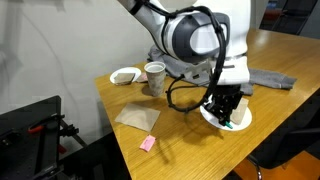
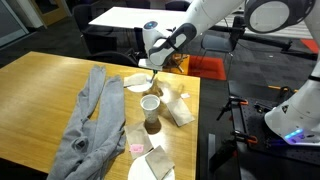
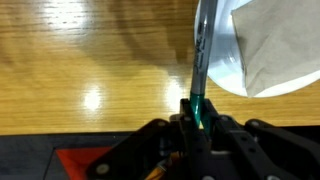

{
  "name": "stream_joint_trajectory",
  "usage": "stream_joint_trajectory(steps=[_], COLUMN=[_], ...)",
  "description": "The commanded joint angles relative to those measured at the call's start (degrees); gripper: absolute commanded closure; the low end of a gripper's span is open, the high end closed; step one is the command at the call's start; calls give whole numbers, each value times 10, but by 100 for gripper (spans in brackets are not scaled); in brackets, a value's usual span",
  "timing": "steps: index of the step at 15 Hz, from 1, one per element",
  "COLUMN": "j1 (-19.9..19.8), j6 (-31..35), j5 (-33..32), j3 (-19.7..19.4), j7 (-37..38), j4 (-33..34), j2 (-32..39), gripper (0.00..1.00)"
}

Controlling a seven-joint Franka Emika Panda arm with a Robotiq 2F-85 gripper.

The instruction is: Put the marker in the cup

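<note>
In the wrist view my gripper (image 3: 197,112) is shut on the lower end of the green marker (image 3: 200,70), which points away from the jaws. Its tip lies over the edge of a white plate (image 3: 222,70). In both exterior views the gripper (image 1: 222,104) (image 2: 150,67) hangs just over this plate (image 1: 240,120) (image 2: 133,85). The marker can just be made out there. The paper cup (image 1: 154,77) (image 2: 150,107) stands upright on the wooden table, apart from the gripper, and is out of the wrist view.
A second white plate (image 1: 125,75) sits by the table edge near the cup. Brown napkins (image 1: 137,118) (image 2: 178,108) and a small pink packet (image 1: 148,143) (image 2: 136,148) lie on the table. A grey cloth (image 1: 270,80) (image 2: 92,120) lies spread out. A napkin (image 3: 280,50) lies on the plate.
</note>
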Motion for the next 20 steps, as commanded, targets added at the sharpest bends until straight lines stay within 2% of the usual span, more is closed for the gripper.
stream_joint_trajectory(steps=[1,8,13,20], j1=[51,108,108,112], j6=[30,85,105,89], j5=[-57,-198,-249,-294], j3=[-37,-73,-55,-22], j7=[-6,-14,-52,-135], j4=[-95,-165,-191,-248], j2=[-90,-190,-242,-333], gripper=[96,96,96,96])
